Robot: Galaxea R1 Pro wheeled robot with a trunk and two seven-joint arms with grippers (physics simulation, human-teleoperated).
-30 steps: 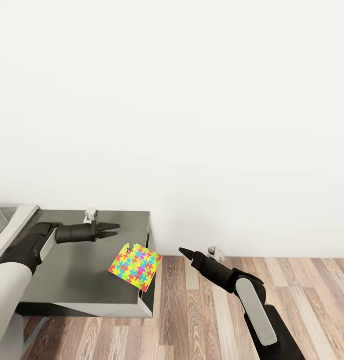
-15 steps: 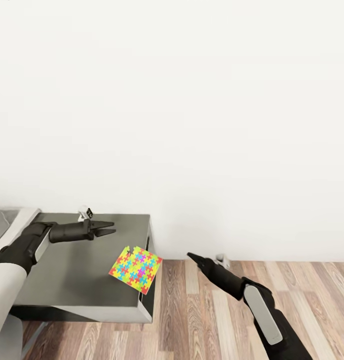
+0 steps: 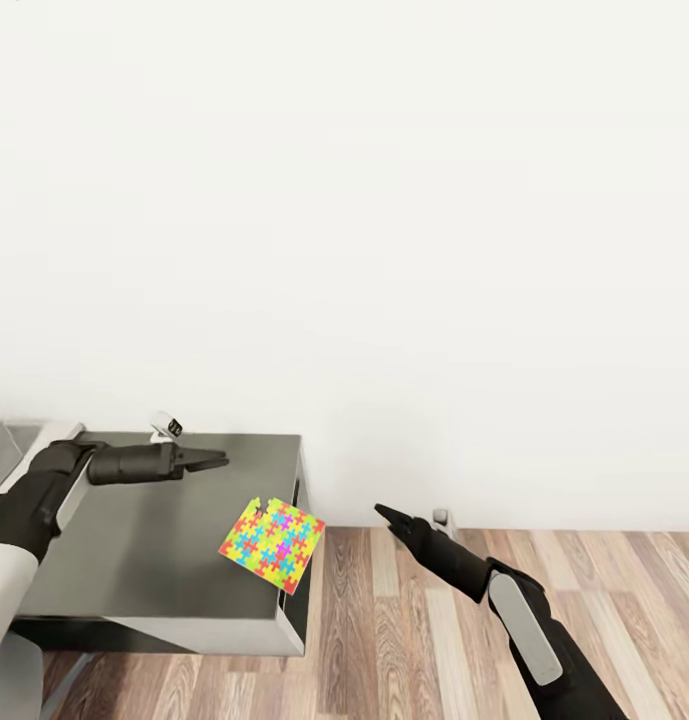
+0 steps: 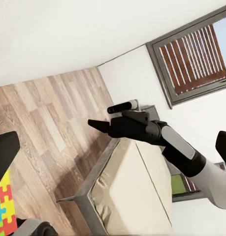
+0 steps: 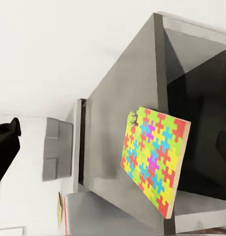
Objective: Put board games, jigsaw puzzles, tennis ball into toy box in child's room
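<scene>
A thin, multicoloured jigsaw puzzle sheet (image 3: 272, 546) overhangs the dark grey lower table section's (image 3: 134, 545) corner. Both the left gripper (image 3: 216, 459) and right gripper (image 3: 384, 513) are empty, the left with jaws open and the right with jaws together; pinching that protruding edge looks easiest.

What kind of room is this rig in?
Probably a bedroom, likely a child's. The left wrist view shows a bed with a bare cream mattress and a shuttered window. A colourful jigsaw puzzle lies on the dark grey side section of a table, with wood-plank floor around.
</scene>
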